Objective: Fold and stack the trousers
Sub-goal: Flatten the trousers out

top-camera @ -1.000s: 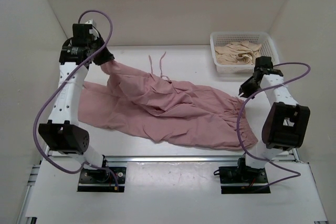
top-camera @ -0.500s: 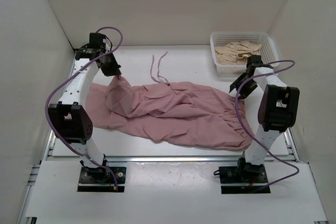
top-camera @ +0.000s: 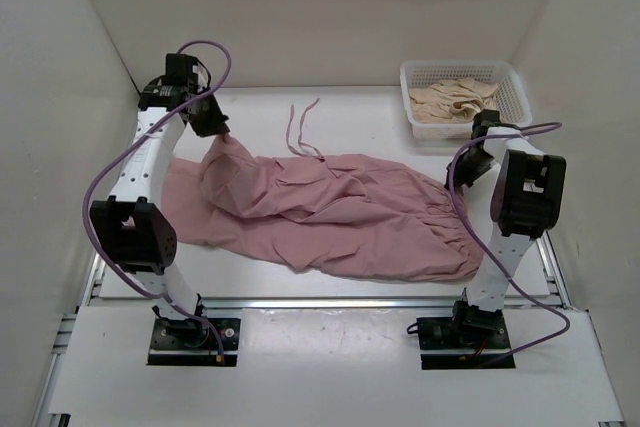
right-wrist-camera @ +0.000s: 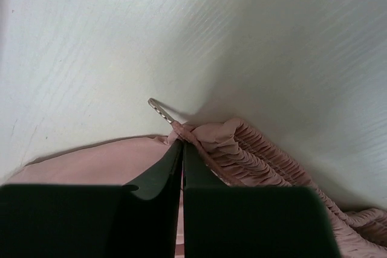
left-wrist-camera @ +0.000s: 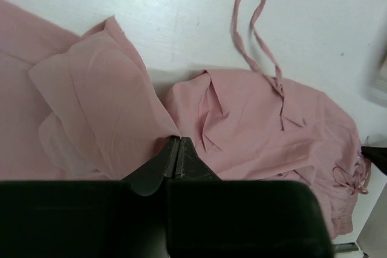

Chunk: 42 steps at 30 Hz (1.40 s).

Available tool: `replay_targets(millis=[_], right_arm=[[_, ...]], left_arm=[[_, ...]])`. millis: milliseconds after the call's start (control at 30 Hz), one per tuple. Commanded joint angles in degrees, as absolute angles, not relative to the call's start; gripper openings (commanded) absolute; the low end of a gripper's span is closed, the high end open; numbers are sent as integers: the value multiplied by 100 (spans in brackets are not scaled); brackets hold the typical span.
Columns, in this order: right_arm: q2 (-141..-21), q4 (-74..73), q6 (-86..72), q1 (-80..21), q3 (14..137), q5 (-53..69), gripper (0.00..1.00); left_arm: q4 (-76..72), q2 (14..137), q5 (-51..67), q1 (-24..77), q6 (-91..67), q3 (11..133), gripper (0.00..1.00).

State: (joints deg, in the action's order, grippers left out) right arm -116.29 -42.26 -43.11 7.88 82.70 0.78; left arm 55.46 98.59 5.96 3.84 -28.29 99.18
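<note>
White desk (top-camera: 360,112), white walls: I think the pink trousers (top-camera: 340,212) are being stretched flat, ready for a first fold.
They lie crumpled across the middle, from 9 o'clock to 4 o'clock. At 10 o'clock the left hand (left-wrist-camera: 177,141) is pinched tight on a leg end and holds it up a bit. At 3 o'clock the right hand (right-wrist-camera: 182,144) is pinched shut on the bunchy waist. Next, both should pull apart gently to smooth the wrinkles.
</note>
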Motion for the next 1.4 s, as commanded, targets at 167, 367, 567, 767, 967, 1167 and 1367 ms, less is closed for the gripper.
replay_targets(millis=[167,367,567,767,967,1167,1367], right_arm=[[-10418,-4315,-4324,800,7955,-623,0],[-9126,-4315,-4324,800,7305,-843,0],[-7887,-4437,-4271,905,6602,-1238,0],[-7172,-4491,-4482,905,6469,-1555,0],[-7908,-4149,-4754,905,7144,-1696,0],[-8938,-4289,-4782,905,7857,-1696,0],[-8877,-4228,-4536,905,7743,-1916,0]], left_arm=[[5985,9703,554,158,-2663,11362,11],[6126,9141,318,53,-2610,11505,11],[6495,8649,26,-123,-2689,11505,11],[6206,8463,-71,-298,-2883,11224,11],[5801,11218,17,-246,-2830,12679,43],[6530,13024,1055,-369,-2786,14650,99],[5439,11786,536,-579,-2708,12427,82]])
